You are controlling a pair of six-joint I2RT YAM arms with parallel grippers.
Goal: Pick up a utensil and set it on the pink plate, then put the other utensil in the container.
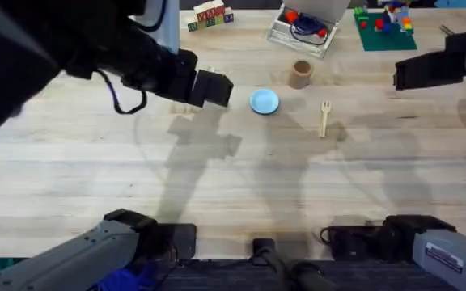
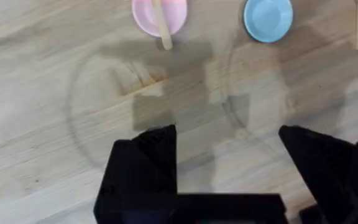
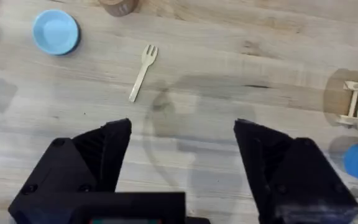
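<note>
As seen left to right: left gripper (image 2: 225, 149) spread and empty, raised over bare table (image 1: 217, 186); pink plate (image 2: 159, 15) beyond it, spoon (image 2: 162, 25) lying across it with handle overhanging the near rim — first step judged complete. Blue plate (image 1: 264, 101) just right of that, unused. Brown cup (image 1: 301, 73) farther back, right of centre; fork (image 1: 324, 117) flat on the wood near it, apart, not yet moved. Right gripper (image 3: 182, 162) spread, empty, hovering nearer than the fork — second step judged still outstanding.
</note>
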